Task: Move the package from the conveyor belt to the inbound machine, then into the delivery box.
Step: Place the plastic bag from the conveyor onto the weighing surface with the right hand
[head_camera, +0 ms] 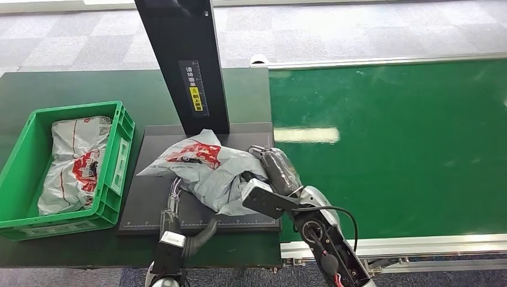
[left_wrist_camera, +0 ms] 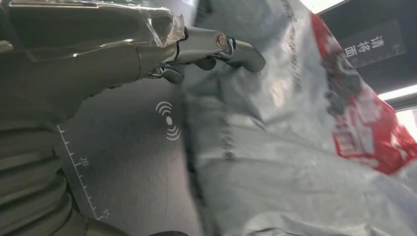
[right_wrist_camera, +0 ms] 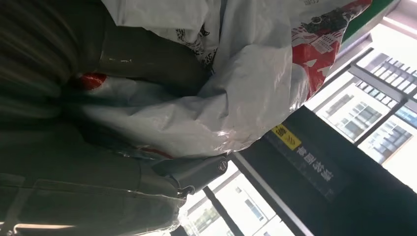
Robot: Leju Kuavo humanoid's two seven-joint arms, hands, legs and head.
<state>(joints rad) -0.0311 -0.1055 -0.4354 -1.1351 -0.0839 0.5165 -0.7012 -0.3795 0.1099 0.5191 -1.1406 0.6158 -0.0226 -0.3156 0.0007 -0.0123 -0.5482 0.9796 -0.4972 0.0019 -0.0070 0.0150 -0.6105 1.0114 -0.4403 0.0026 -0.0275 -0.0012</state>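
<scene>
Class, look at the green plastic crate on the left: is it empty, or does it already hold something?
Not empty. The green plastic crate already holds a crumpled grey-and-red plastic mailer bag, lying inside its walls and covering most of its floor.

Crinkled glossy plastic package (head_camera: pixel 206 167), matt dark scanner plate (head_camera: pixel 149 197), seemingly smooth glossy belt (head_camera: pixel 406 149).

Grey package (head_camera: pixel 206 170) with a red print, black platform (head_camera: pixel 146 203), green crate (head_camera: pixel 113 179) and belt (head_camera: pixel 394 155).
</scene>
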